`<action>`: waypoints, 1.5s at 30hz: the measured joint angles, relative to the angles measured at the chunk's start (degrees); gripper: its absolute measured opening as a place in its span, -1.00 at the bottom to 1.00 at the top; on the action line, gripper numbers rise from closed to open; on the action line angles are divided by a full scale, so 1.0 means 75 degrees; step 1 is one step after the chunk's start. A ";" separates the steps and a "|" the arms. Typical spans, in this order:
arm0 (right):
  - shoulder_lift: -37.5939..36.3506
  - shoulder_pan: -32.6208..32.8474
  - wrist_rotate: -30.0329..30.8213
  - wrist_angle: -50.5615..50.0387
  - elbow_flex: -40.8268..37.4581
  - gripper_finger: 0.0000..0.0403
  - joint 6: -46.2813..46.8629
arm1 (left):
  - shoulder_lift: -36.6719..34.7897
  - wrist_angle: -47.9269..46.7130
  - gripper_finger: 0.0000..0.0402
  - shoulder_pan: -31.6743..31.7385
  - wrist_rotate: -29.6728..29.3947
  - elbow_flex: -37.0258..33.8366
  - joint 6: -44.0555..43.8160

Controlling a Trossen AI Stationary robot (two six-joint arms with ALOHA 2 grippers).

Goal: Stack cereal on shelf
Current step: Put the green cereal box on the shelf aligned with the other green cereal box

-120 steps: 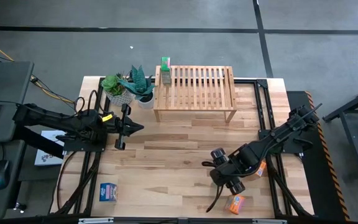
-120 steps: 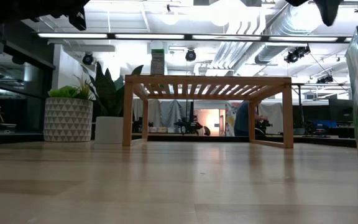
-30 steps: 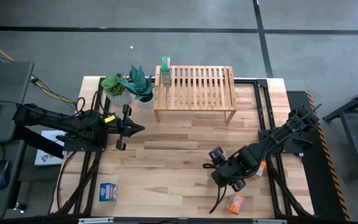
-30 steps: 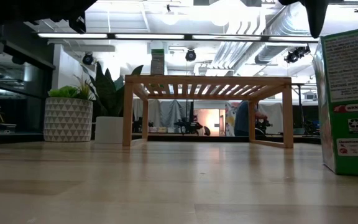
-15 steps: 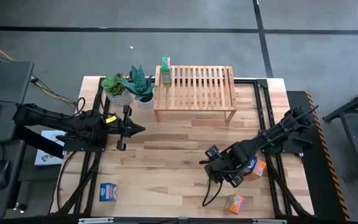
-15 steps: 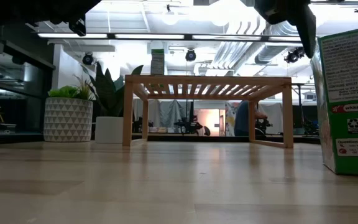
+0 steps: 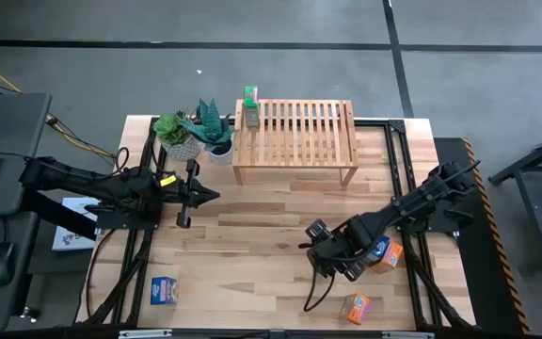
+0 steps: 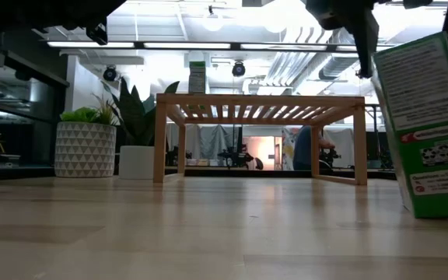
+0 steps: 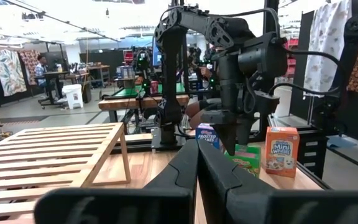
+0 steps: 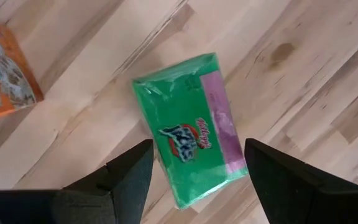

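My right gripper (image 7: 332, 256) points down at the table's near right and is part open around a green cereal box (image 10: 188, 143), which shows tilted in the low view (image 8: 430, 132). Another green box (image 7: 250, 107) stands on the left end of the light wooden shelf (image 7: 294, 137) at the table's far side. Two orange boxes (image 7: 389, 254) (image 7: 356, 306) and a blue one (image 9: 208, 134) rest on the table by the right arm. A second blue box (image 7: 165, 290) lies near left. My left gripper (image 7: 215, 195) hovers shut at the left, pointing level and touching nothing. My right gripper has the green box near its top (image 8: 379, 66) between its two open fingers (image 10: 129, 177), one on each narrow side (image 10: 240, 163). The fingers come from above, pointing down. The box rests tilted on the table below them, its top toward the table's left.
Two potted plants (image 7: 177, 132) (image 7: 213, 130) stand left of the shelf. Bare planks (image 7: 252, 245) lie between the arms and in front of the shelf. Black frame rails (image 7: 403, 179) run along the table's right and left sides.
My right gripper has gone a little toward the table's left edge and rolled at the wrist. The green box between its fingers has gone along with it, from upright to tilted, its top leaning toward the left.
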 joint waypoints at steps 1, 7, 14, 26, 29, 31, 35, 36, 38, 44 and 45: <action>0.0007 -0.0023 -0.0004 0.0033 0.0000 0.22 -0.0042 | 0.0001 -0.0009 -1.00 0.0000 0.0000 0.0000 0.0000; 0.0128 -0.0043 -0.0045 0.0105 0.0000 0.22 -0.0092 | 0.0002 -0.0018 -1.00 -0.0001 -0.0025 0.0000 0.0000; 0.0515 -0.0043 -0.0455 0.0115 0.0000 0.22 -0.0009 | 0.0001 -0.0021 -1.00 0.0000 -0.0031 0.0000 0.0000; 0.0604 -0.0037 -0.0464 0.0184 0.0000 0.00 0.0143 | 0.0001 -0.0017 -1.00 -0.0001 -0.0029 0.0000 0.0000; 0.0604 -0.0040 -0.0464 0.0215 0.0000 -0.10 0.0143 | 0.0001 -0.0018 -1.00 0.0002 -0.0032 0.0000 0.0000; 0.0604 -0.0040 -0.0462 0.0205 0.0020 -0.16 0.0144 | 0.0000 -0.0015 -1.00 -0.0001 -0.0029 0.0000 0.0000; 0.0607 -0.0040 -0.0380 0.0070 0.0459 -0.21 0.0141 | 0.0000 0.0026 -1.00 0.0001 -0.0032 0.0000 0.0000; 0.0607 -0.0040 -0.0317 -0.0030 0.0671 -0.22 0.0110 | 0.0002 0.0025 -1.00 0.0001 -0.0029 0.0000 0.0002; 0.0607 -0.0040 -0.0160 -0.0269 0.1231 -0.22 -0.0005 | 0.0001 0.0042 -1.00 0.0002 -0.0030 0.0000 0.0062; 0.0601 -0.0048 0.1961 -0.0434 0.3438 -0.22 -0.0947 | 0.0001 0.0073 -1.00 0.0001 -0.0032 0.0000 0.0127; 0.0601 -0.0077 0.2550 -0.0346 0.3747 -0.22 -0.1100 | 0.0000 0.0075 -1.00 0.0002 -0.0032 0.0000 0.0136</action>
